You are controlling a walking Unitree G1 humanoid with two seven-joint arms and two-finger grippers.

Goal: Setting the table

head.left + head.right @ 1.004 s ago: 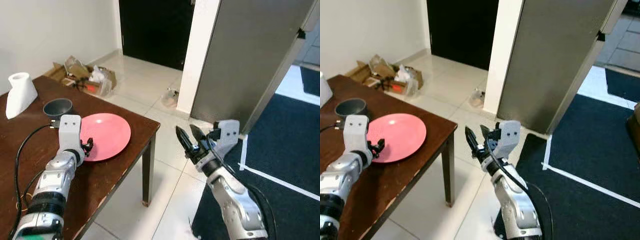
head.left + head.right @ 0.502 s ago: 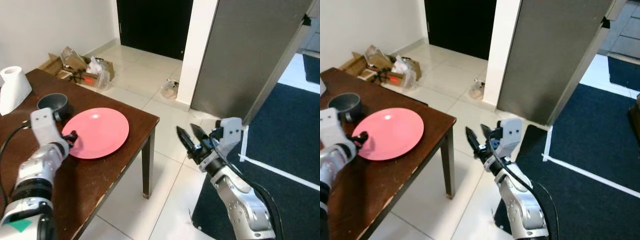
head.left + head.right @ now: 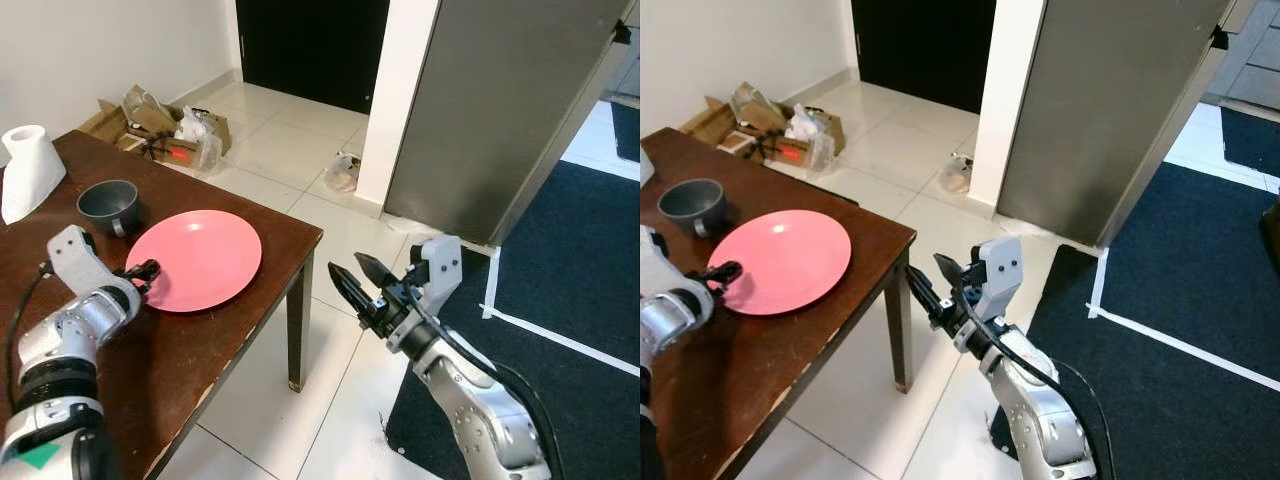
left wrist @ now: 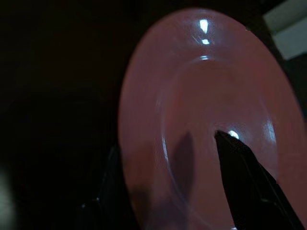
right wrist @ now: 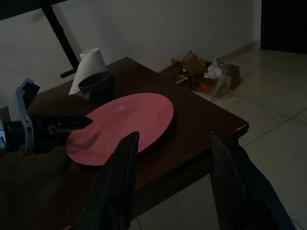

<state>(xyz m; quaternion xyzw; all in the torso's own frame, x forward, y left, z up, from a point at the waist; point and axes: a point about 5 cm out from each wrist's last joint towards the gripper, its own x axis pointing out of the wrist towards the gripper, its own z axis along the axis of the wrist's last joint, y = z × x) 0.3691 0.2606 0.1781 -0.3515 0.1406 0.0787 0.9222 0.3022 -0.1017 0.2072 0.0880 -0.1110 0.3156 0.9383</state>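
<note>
A dark brown wooden table [image 3: 190, 350] stands at the robot's left, its top scuffed along the near edge and its corner leg resting on pale glossy floor tiles [image 3: 300, 400]. The left gripper [image 3: 143, 272] sits at the near rim of the pink plate [image 3: 200, 258], its fingers parted with one lying over the plate's face and the other off the rim on the dark wood, so it straddles the edge without clearly clamping it. The plate lies flat near the table's corner. Just beyond it stands a grey cup [image 3: 108, 204], and further back a white paper towel roll [image 3: 30, 172]. The right gripper [image 3: 358, 285] hangs off the table over the tiles, its two fingers spread wide and holding nothing. To the right a dark blue carpet [image 3: 570, 290] bears a line of white tape [image 3: 560, 340]. Farther off, cardboard boxes and bags [image 3: 165, 130] clutter the floor by the white wall, beside a dark doorway [image 3: 310, 45] and a grey panel [image 3: 500, 110].
</note>
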